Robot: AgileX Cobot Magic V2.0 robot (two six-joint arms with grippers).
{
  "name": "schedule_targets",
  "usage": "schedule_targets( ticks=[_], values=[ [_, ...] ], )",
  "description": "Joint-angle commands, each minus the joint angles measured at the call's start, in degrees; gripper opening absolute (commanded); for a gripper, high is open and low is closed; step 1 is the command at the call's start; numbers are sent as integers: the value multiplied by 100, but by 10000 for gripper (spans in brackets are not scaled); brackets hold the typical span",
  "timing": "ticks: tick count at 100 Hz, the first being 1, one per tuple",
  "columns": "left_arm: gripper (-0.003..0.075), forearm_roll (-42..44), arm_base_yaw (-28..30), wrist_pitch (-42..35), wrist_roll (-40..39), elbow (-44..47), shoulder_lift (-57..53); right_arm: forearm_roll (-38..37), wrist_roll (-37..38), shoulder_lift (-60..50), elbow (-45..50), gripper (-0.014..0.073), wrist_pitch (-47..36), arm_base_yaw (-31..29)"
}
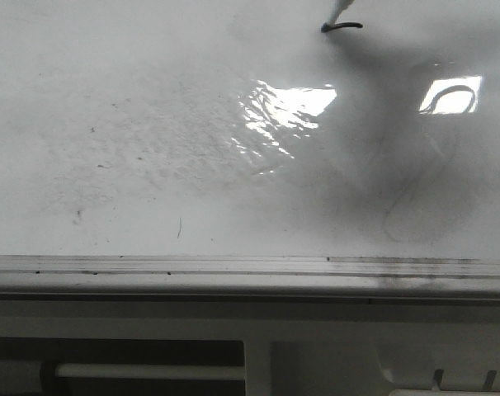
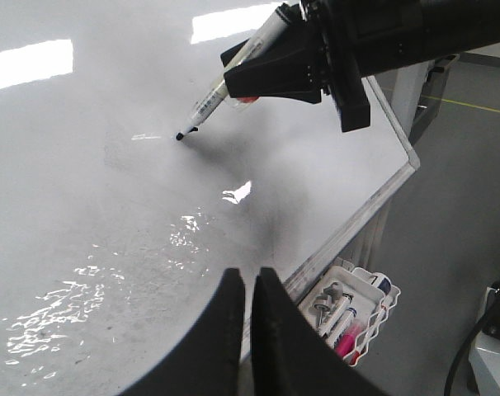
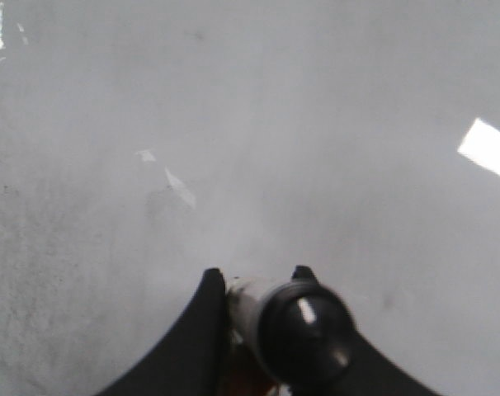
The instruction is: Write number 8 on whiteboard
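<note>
The whiteboard (image 1: 151, 124) is glossy white with grey smudges and fills the front view. My right gripper (image 2: 248, 70) is shut on a white marker (image 2: 213, 95) with a black tip, and the tip touches the board. In the front view only the marker's tip (image 1: 339, 10) shows at the top edge, a little right of centre, with a short black stroke (image 1: 346, 25) beside it. No number 8 shows. The right wrist view looks down the marker's black end (image 3: 304, 330) between the jaws (image 3: 258, 280). My left gripper (image 2: 252, 276) is shut and empty above the board's near edge.
A bright glare patch (image 1: 287, 107) lies mid-board. Faint grey erased curves (image 1: 415, 198) lie at the right. A silver edge strip (image 1: 233, 264) runs along the board's near side. A white wire basket (image 2: 353, 305) with spare markers hangs below the board's edge.
</note>
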Motion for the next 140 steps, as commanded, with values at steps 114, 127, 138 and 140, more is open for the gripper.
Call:
schedule_targets(
  ticks=[114, 127, 138, 140],
  values=[
    [-20, -105, -27, -363, -68, -155, 6, -209, -17, -197, -489, -42, 769, -7],
    [-20, -105, -27, -348, -68, -155, 6, -209, -17, -134, -600, -42, 823, -7],
    [-20, -105, -27, -289, -68, -155, 6, -209, -17, -246, -610, -42, 764, -7],
    [-20, -105, -27, -275, -68, -155, 6, -209, -17, -288, -610, -42, 760, -7]
  ],
)
